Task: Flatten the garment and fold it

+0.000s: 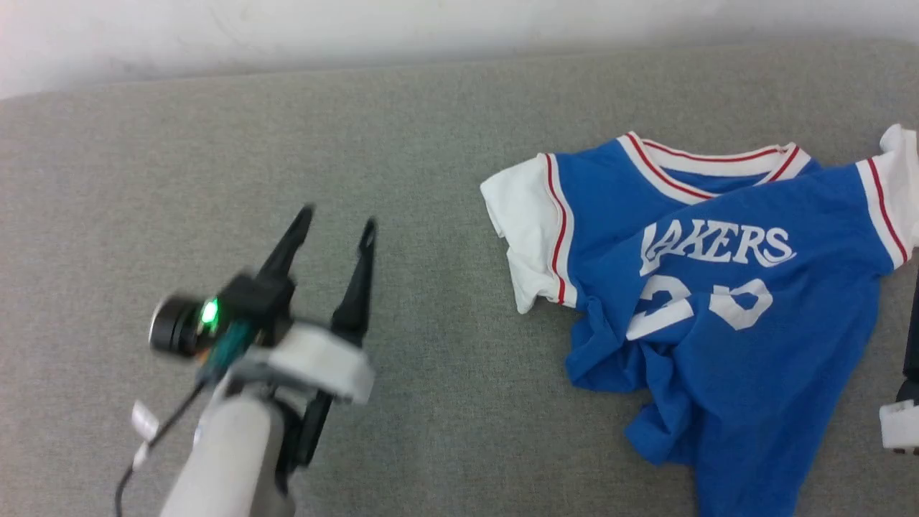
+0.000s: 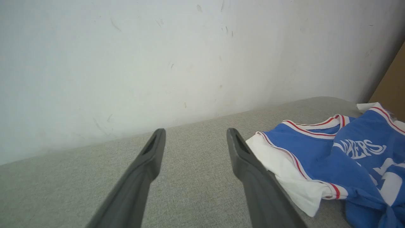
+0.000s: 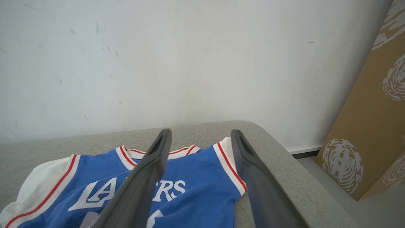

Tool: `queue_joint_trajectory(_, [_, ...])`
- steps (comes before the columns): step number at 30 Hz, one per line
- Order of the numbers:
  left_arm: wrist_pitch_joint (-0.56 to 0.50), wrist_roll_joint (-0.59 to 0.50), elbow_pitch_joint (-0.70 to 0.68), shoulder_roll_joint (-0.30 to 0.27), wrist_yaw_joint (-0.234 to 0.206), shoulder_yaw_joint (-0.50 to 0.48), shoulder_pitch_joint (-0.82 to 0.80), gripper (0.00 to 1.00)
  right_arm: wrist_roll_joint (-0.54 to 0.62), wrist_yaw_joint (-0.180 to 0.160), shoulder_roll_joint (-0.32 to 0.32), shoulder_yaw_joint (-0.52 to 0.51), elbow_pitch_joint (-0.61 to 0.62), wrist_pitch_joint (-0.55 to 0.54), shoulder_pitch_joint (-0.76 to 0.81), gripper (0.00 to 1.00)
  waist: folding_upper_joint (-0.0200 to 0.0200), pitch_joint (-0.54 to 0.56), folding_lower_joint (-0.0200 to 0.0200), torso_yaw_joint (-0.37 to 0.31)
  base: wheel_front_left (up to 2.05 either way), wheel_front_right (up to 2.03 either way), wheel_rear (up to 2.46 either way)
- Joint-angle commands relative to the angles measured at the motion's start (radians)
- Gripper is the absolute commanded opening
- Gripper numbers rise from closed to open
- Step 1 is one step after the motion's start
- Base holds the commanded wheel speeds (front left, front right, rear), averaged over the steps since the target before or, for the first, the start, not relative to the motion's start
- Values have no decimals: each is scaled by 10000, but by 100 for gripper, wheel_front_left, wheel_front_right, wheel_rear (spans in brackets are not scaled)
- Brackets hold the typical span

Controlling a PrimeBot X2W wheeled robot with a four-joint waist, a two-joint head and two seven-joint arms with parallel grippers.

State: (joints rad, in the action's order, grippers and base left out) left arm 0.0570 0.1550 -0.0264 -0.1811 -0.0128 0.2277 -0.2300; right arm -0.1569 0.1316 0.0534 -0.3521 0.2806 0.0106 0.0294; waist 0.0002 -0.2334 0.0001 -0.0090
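Note:
The garment (image 1: 725,287), a royal-blue jersey with white sleeves, red-and-white trim and white "LAKERS" lettering, lies front up on the grey surface at the right, its lower body bunched and wrinkled. My left gripper (image 1: 337,222) hangs open over bare grey fabric well left of the garment, nothing between its fingers. In the left wrist view the left gripper (image 2: 196,134) points at the wall, with the garment (image 2: 319,148) at its right. The right gripper (image 3: 201,136) is open above the garment (image 3: 202,186), near its right shoulder; part of it (image 1: 906,402) shows at the head view's right edge.
The grey padded surface (image 1: 215,143) runs back to a white wall (image 1: 431,29). Its right edge (image 3: 303,177) drops to the floor, where a brown patterned cardboard box (image 3: 370,126) leans against the wall.

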Motion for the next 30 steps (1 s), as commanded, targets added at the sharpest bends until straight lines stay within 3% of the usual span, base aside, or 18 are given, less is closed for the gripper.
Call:
queue_joint_trajectory(1, [-297, -101, 126, 4, 145, 147, -571, 100, 14, -9, -30, 17, 87, 33, -194, 100, -2, -402, -1, -153, 0, 0, 0])
queue_joint_trajectory(7, [-2429, -127, 1597, 287, 894, 1061, -2997, 100, -86, -9, -31, 175, 208, 0, -500, 100, -2, -1009, -1, -294, 0, 0, 0])
queue_joint_trajectory(11, [-3658, 130, 2654, 663, 1053, 1406, -4080, 100, -161, -9, -31, 336, 207, -52, -639, 100, -2, -1421, -1, -438, 0, 0, 0])
queue_joint_trajectory(17, [-4330, 190, 3793, 974, 1160, 1944, -5243, 100, -240, -9, -31, 542, 50, 3, -865, 100, -2, -1993, -1, -664, 0, 0, 0])
queue_joint_trajectory(22, [-4569, 265, 4520, 1091, 1169, 2193, -5701, 100, -288, -9, -31, 705, -139, 68, -1013, 100, -2, -2288, -1, -828, 0, 0, 0])
queue_joint_trajectory(29, [-5700, 245, 5673, 1155, 577, 2271, -5942, 100, -353, -9, -31, 878, -464, 229, -1183, 100, -2, -2467, -1, -1070, 0, 0, 0])
queue_joint_trajectory(30, [-5699, 274, 5702, 1162, 522, 2256, -5950, 0, -361, -9, -31, 877, -502, 246, -1192, 100, -2, -2467, -1, -1086, 0, 0, 0])
